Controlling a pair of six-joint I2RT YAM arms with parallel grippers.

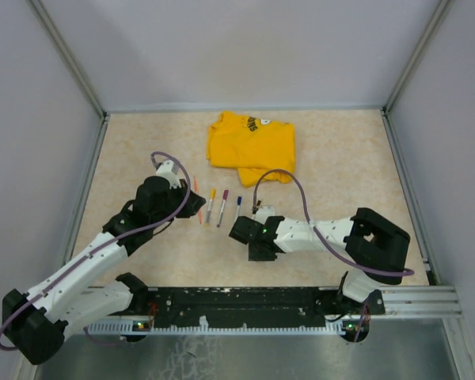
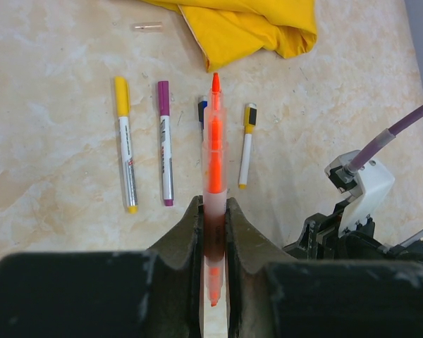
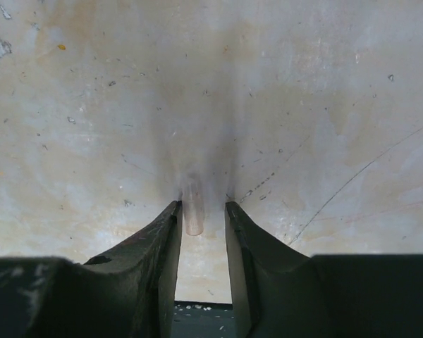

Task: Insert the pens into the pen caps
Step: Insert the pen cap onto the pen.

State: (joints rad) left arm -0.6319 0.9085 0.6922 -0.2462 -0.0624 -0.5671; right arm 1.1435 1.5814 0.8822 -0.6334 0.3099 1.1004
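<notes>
The left claw (image 2: 213,204) is clenching the orange pen (image 2: 215,141) between its jaws, the bare tip pointing straight ahead of it; the right claw (image 3: 201,205) is sitting low over the table (image 1: 142,142) with its jaws parted around a clear cap (image 3: 192,211), daylight showing between the cap and one jaw, so it is gripping nothing yet.

The cap is looking like the weak point; being small, light and see-through, it is likely to skid or tip away if the jaws are closing off-centre. The pen is sticking out a long way in front of the left claw, so a slight swing of the wrist is probably going to throw the tip wide of the cap's mouth, or smear ink on the table. Just ahead and to the left of that claw a yellow-capped pen (image 2: 125,151) and a purple-capped pen (image 2: 165,141) are lying side by side; a low pass is risking scattering them. Further ahead a second clear cap (image 2: 147,27) is lying near a yellow shirt (image 2: 254,28); the two arms are also working close together, so a clash seems possible.

The table is showing beige marbling, scuffed and speckled close up; plain grey walls (image 1: 245,47) are enclosing it, with a black rail (image 1: 245,299) running behind both claws.
</notes>
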